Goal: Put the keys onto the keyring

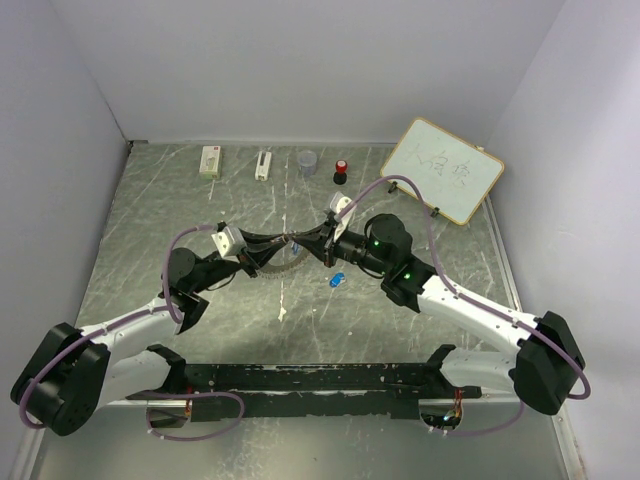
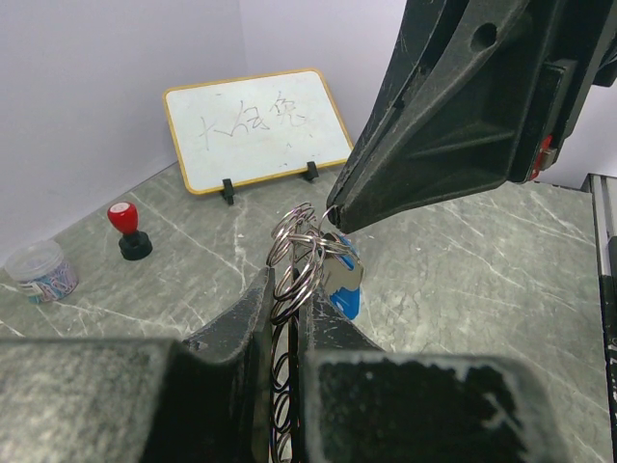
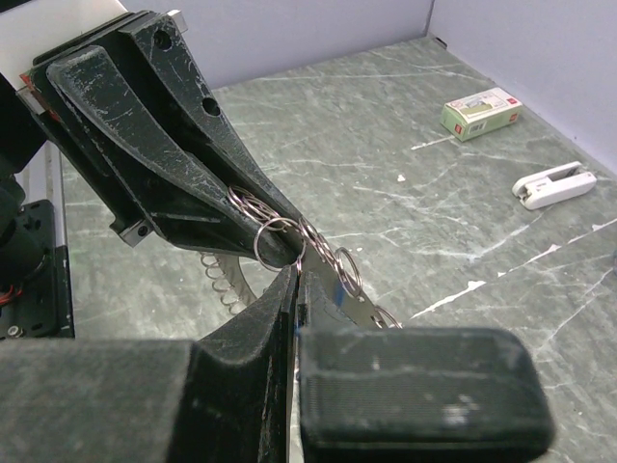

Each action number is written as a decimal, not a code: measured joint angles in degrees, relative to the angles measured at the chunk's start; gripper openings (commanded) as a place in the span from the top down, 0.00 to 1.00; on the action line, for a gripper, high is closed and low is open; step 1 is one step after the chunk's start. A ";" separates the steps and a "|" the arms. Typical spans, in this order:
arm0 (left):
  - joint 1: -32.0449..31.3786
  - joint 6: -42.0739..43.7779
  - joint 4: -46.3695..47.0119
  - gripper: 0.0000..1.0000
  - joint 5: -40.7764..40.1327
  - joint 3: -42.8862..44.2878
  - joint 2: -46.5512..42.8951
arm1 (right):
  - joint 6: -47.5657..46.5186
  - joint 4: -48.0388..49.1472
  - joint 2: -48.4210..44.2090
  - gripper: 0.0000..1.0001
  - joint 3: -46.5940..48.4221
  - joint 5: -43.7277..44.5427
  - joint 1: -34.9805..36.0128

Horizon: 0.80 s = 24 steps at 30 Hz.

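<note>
Keyring (image 2: pixel 292 258) is clamped upright between the narrowly set left fingers (image 2: pixel 246 318). The right fingers (image 2: pixel 434 145) are pressed shut, their tips touching the keyring's top loops. A blue key (image 2: pixel 345 294) is seen just beside the keyring, and a second key (image 1: pixel 335 280) is left on the worktop (image 1: pixel 200 220) near the keyring.

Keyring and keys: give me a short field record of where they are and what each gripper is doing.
left gripper: shut on the keyring
keyring: held edge-on between the left gripper's fingers, small loops bunched at its top
right gripper: shut, its tips at the keyring's top loops; what they pinch is unclear
blue key: lying on the table beside the right gripper, apart from the keyring
task state: that blue key not yet on the keyring
</note>
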 measured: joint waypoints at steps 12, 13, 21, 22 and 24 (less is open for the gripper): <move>-0.11 0.02 0.00 0.93 -0.02 0.02 0.20 | 0.00 0.00 0.72 1.00 0.00 -0.39 0.00; -0.11 0.02 0.00 0.93 -0.04 0.02 0.22 | 0.00 0.00 0.74 1.00 0.00 -0.46 0.02; -0.26 0.17 -0.02 0.93 -0.59 0.07 0.26 | 0.02 -0.02 0.72 1.00 0.00 -0.87 0.04; -0.26 0.20 -0.02 0.93 -0.66 0.09 0.28 | 0.02 -0.02 0.72 1.00 0.00 -0.87 0.07; -0.28 0.28 -0.07 0.93 -0.74 0.09 0.35 | 0.04 -0.02 0.72 1.00 0.00 -0.96 0.15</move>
